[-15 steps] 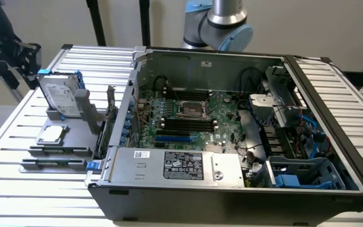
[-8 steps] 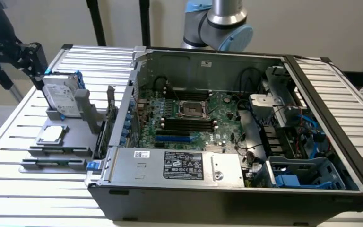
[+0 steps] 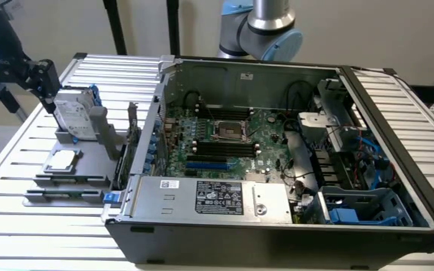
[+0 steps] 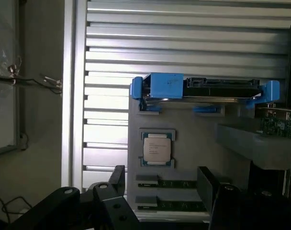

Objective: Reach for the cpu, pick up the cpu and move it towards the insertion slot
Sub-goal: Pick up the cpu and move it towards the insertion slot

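Note:
The cpu is a small silver square chip lying flat in a recess of the grey holder tray, at the exterior view's left of the computer case. In the wrist view the cpu shows past my two black fingers, which stand wide apart with nothing between them. My gripper hangs open in the air above the tray, over the chip and memory-stick end and well clear of the chip. The insertion slot, a silver-framed square socket, sits on the green board inside the open case.
A silver hard drive in a blue-edged bracket stands upright on the tray behind the cpu. Two memory sticks lie in front of it. The tall case wall separates tray from board. Cables and a blue drive cage crowd the case's right.

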`<action>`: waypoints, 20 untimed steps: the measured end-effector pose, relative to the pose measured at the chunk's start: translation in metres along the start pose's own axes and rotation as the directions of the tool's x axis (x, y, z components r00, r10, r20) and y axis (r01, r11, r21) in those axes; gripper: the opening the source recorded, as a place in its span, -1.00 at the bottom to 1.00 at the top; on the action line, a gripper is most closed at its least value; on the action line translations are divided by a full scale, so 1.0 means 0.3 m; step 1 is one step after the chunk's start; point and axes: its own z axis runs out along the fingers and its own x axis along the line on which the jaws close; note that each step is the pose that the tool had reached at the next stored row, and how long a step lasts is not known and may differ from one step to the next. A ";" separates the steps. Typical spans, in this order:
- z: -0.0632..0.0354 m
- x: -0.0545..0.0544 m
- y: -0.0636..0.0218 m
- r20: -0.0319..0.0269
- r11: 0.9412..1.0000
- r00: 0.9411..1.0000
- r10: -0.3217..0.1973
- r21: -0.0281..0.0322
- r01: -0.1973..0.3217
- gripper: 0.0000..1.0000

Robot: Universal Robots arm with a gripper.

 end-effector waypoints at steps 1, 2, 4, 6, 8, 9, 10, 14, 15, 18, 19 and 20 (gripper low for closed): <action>0.006 0.000 -0.001 0.000 1.000 1.000 0.001 0.000 -0.001 0.42; 0.012 0.000 -0.002 0.000 1.000 1.000 0.001 0.000 -0.001 0.42; 0.024 0.000 -0.005 0.000 1.000 1.000 0.002 0.000 -0.002 0.42; 0.036 0.000 -0.010 0.000 1.000 1.000 0.003 0.000 -0.003 0.42; 0.048 0.001 -0.017 0.000 1.000 1.000 0.004 0.000 -0.004 0.42; 0.054 0.001 -0.021 0.000 1.000 1.000 0.004 0.000 -0.004 0.42; 0.060 0.001 -0.025 0.000 1.000 1.000 0.004 0.000 -0.004 0.42; 0.084 0.001 -0.038 0.000 1.000 1.000 0.004 0.000 -0.004 0.42; 0.090 0.001 -0.041 0.000 1.000 1.000 0.004 0.000 -0.004 0.42; 0.108 0.002 -0.048 0.000 1.000 1.000 0.004 -0.001 -0.004 0.42; 0.113 0.002 -0.050 0.000 1.000 1.000 0.004 -0.001 -0.004 0.42; 0.120 0.002 -0.051 0.000 1.000 1.000 0.004 -0.001 -0.004 0.42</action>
